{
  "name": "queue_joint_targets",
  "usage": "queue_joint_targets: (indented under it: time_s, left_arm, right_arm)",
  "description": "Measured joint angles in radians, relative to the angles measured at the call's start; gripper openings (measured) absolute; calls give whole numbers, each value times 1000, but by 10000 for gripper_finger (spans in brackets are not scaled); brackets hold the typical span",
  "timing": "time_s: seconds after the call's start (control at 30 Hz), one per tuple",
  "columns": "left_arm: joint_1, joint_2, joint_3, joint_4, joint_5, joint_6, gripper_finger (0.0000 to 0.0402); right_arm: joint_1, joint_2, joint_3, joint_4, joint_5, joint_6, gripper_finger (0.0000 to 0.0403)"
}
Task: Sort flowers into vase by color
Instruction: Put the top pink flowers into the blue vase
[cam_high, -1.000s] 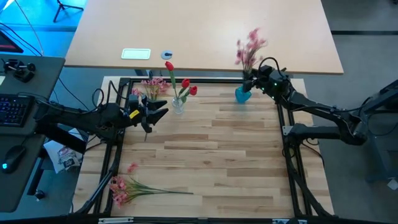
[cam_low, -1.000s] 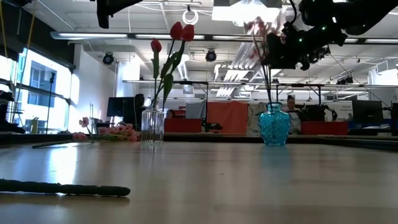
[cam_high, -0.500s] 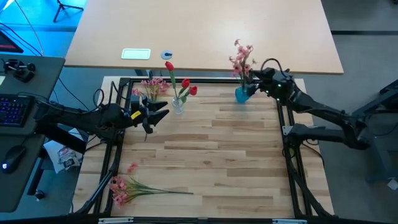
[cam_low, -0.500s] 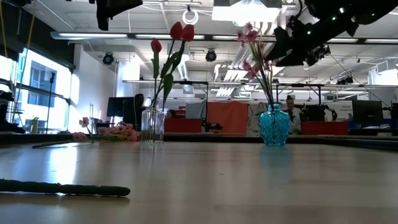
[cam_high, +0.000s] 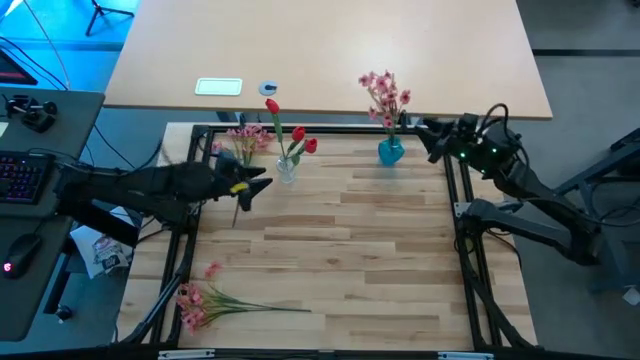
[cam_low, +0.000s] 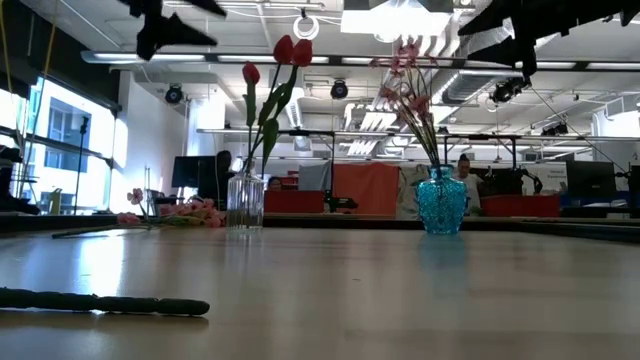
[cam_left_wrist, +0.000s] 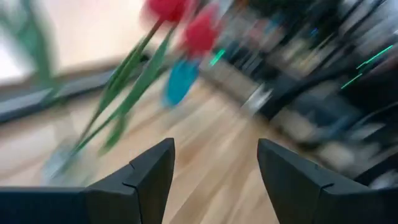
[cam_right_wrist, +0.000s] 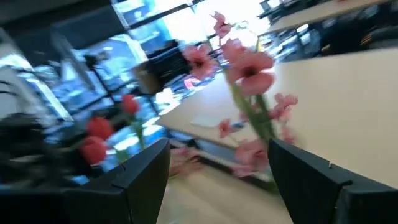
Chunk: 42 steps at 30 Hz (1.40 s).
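A clear glass vase (cam_high: 287, 170) at the far left holds red tulips (cam_high: 298, 134), also seen in the low view as red tulips (cam_low: 291, 50). A blue vase (cam_high: 390, 152) at the far middle holds a pink spray (cam_high: 384, 95), whose stems stand in the vase's mouth. My left gripper (cam_high: 258, 185) hangs open, left of the clear vase (cam_left_wrist: 62, 158) and pointing at it. To the right of the blue vase, clear of the pink spray (cam_right_wrist: 249, 68), my right gripper (cam_high: 425, 138) is open. One more pink spray (cam_high: 195, 298) lies flat near the table's near left corner.
More pink blossoms (cam_high: 245, 140) lie at the far left edge behind the clear vase. A black frame (cam_high: 460, 215) borders the wooden tabletop. A tan table (cam_high: 330, 60) stands beyond the far edge. The stem (cam_low: 100, 302) of the lying spray shows near the low camera.
My right gripper has let go of the pink spray and drawn back up and toward the table's right edge. The spray now stands in the blue vase on its own, with its blossoms swung to the left. My left gripper has tipped up toward level.
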Motion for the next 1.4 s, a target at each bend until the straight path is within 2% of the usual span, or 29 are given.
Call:
queue_joint_targets:
  time_s: [0.07, 0.17, 0.23, 0.37, 0.57, 0.7, 0.87, 1.03, 1.1, 1.4]
  left_arm:
    - [28, 57, 73, -202, -6, -57, 211]
    - [80, 143, 134, -405, -24, -126, 207]
    - [111, 201, 137, -477, -10, -140, 207]
    - [158, 314, 135, -626, 82, -143, 207]
    - [201, 474, 135, -821, 48, -217, 207]
    - [252, 538, 97, -784, 17, -215, 206]
    - [347, 562, -6, -651, 97, -185, 206]
    - [446, 543, -55, -517, 120, -147, 206]
    - [498, 546, -71, -460, 171, -109, 206]
    - [640, 544, -91, -399, 214, -4, 206]
  right_arm:
    - [4, -3, 0, 2, -71, 54, 266]
    - [36, 6, 0, 16, -162, 141, 266]
    - [68, 19, 0, 30, -210, 179, 265]
    - [141, 25, 0, 136, -297, 239, 265]
    - [223, 9, 0, 400, -343, 313, 265]
    - [256, 8, 0, 467, -342, 317, 265]
    - [288, 12, 0, 456, -339, 318, 265]
    - [307, 13, 0, 437, -339, 315, 265]
    - [307, 13, 0, 433, -339, 314, 265]
    - [307, 17, 0, 407, -338, 325, 265]
